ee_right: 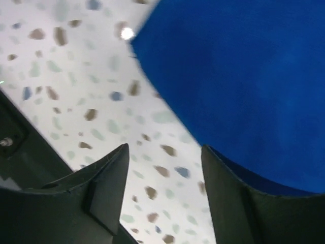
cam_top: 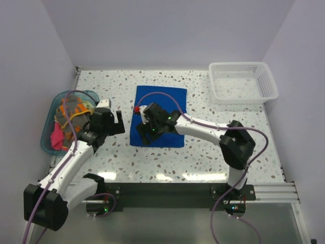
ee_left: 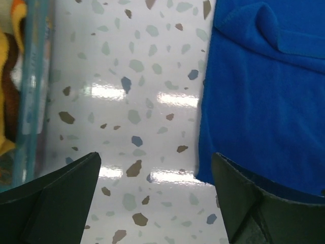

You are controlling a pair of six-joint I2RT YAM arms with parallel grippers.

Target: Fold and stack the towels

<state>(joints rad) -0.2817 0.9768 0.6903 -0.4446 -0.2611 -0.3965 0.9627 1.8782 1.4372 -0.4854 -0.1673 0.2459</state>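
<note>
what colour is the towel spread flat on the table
The towel is plain royal blue, no pattern; it shows best in the top view.

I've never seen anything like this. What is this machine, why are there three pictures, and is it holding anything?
These are two robot arms bolted to the near edge of a speckled table. Each ends in a two-finger gripper. The wide picture looks down from above and behind them. The other two come from small cameras on the wrists, so the dark shapes at the bottom are each gripper's own fingers. A blue towel lies spread out mid-table. At the left, a teal tub holds more colourful towels. A white basket sits far right. The left gripper and the right gripper are both open, holding nothing.
</note>
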